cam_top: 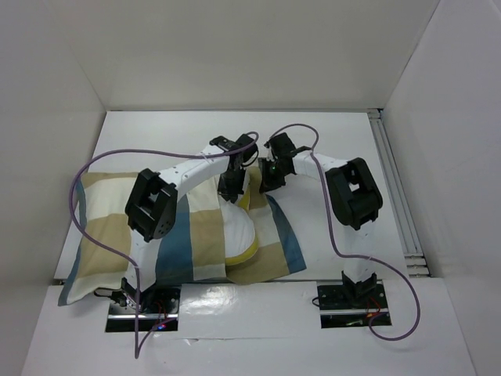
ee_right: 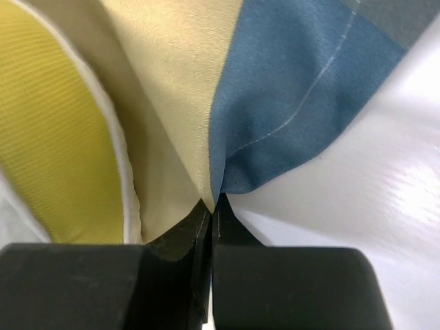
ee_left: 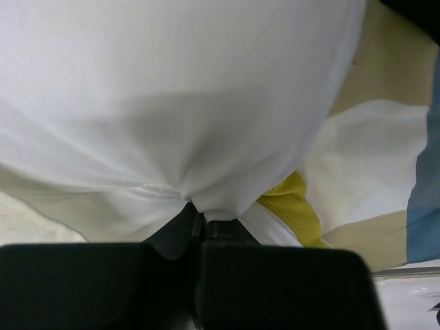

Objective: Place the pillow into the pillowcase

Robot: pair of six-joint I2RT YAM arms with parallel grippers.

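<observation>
Left fingers [ee_left: 175, 230], pinching the soft white yellow-edged pillow [ee_left: 172, 89], should push deeper while right fingers [ee_right: 182, 234], pinching the blue-tan-cream fabric pillowcase [ee_right: 275, 103], lift its edge.

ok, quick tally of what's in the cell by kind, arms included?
pillow: 1
pillowcase: 1
arms: 2 (left arm, right arm)
Total: 4
</observation>
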